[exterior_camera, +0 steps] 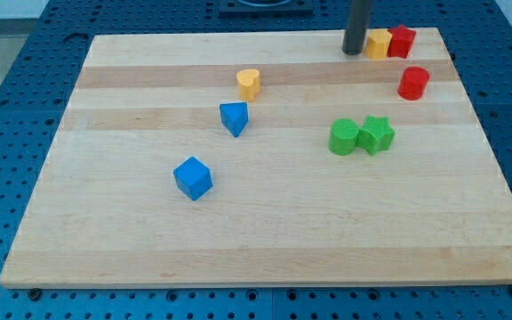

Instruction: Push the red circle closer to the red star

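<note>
The red circle (412,83) lies near the view's top right on the wooden board (265,222). The red star (402,41) sits above it at the board's top edge, touching a yellow block (378,44) on its left. My tip (353,52) rests on the board just left of the yellow block, up and to the left of the red circle, apart from it.
A yellow heart (249,83) and a blue triangle (234,117) lie left of centre. A blue cube (193,178) sits lower left. A green circle (343,137) and green star (375,134) touch each other below the red circle.
</note>
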